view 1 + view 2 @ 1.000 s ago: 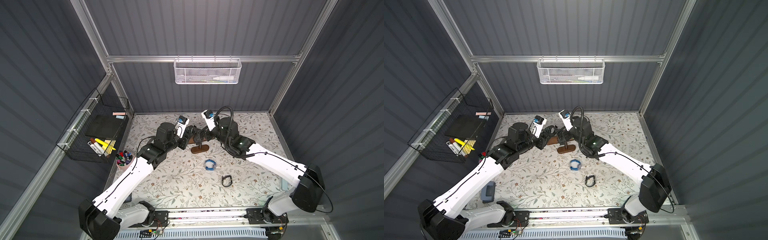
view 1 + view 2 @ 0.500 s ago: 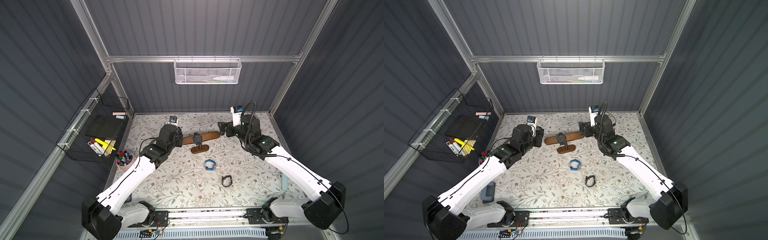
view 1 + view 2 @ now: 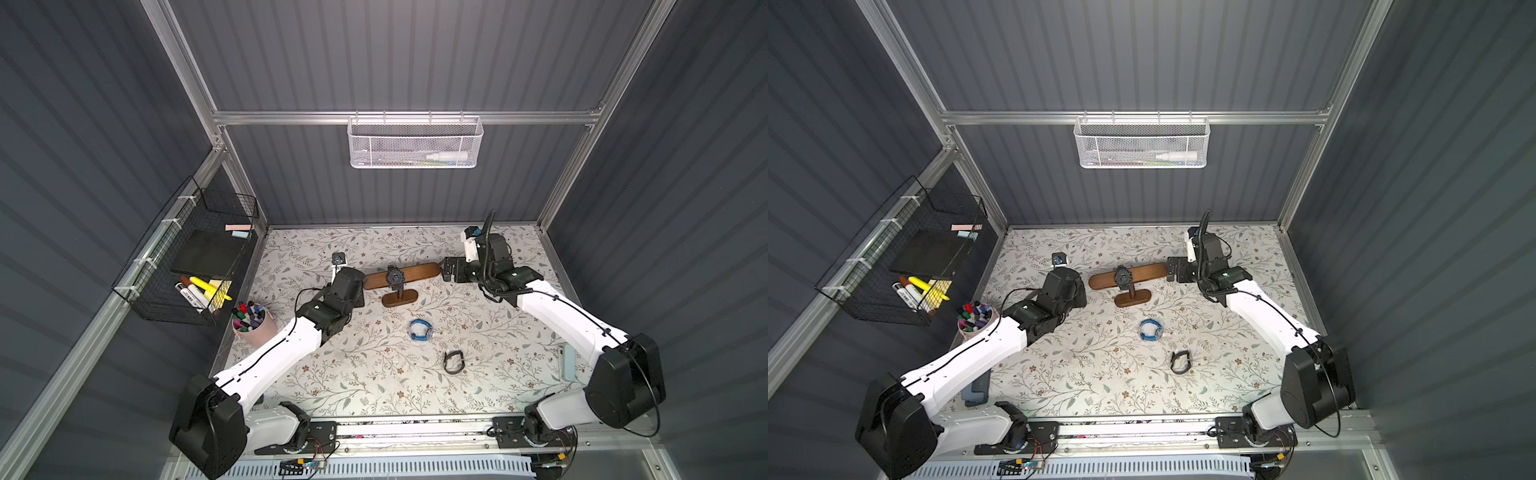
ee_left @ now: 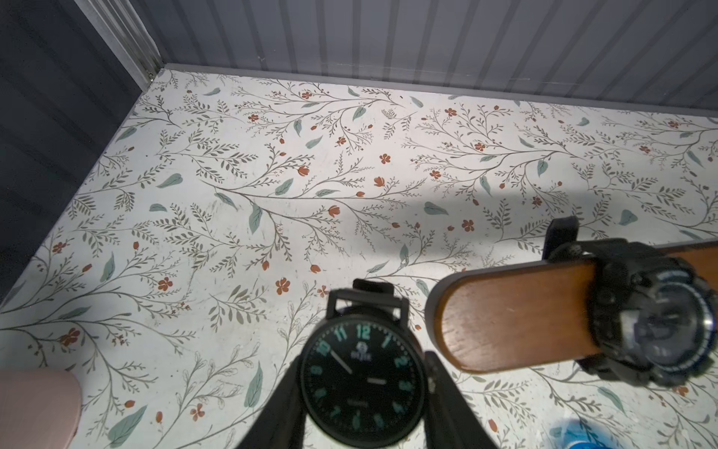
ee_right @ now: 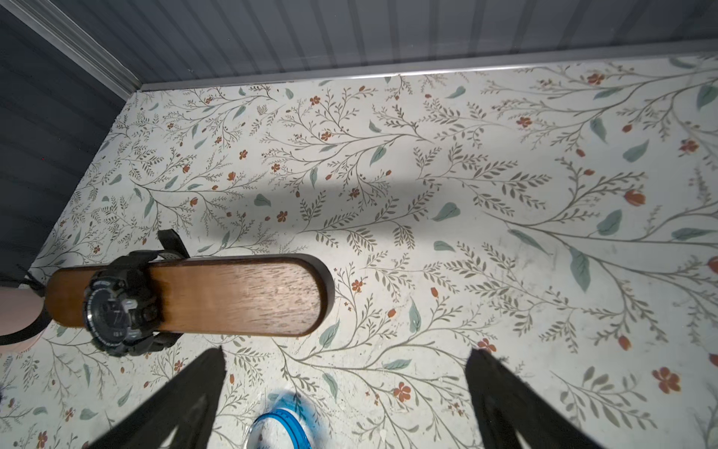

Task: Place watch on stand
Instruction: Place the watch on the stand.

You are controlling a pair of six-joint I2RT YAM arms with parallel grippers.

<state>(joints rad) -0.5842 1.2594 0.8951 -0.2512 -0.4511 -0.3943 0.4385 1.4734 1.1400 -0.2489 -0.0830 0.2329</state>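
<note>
The dark brown wooden T-shaped stand (image 5: 241, 295) is showing smooth, grained wood with soft sheen. The chunky black watch (image 5: 116, 311) is looking matt, like plastic. The floral-printed tabletop (image 5: 466, 194) is looking smooth, faintly scuffed.

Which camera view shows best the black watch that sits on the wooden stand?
The right wrist view: the watch is large and sharp, strapped around the stand. The left wrist view shows it blurred at the edge. Both top views show it tiny.

Brown wooden stand (image 3: 417, 272), black watch (image 4: 363, 379) with teal numerals, blue band (image 3: 419, 330), white tabletop (image 3: 374, 374) with green leaves, red flowers.
</note>
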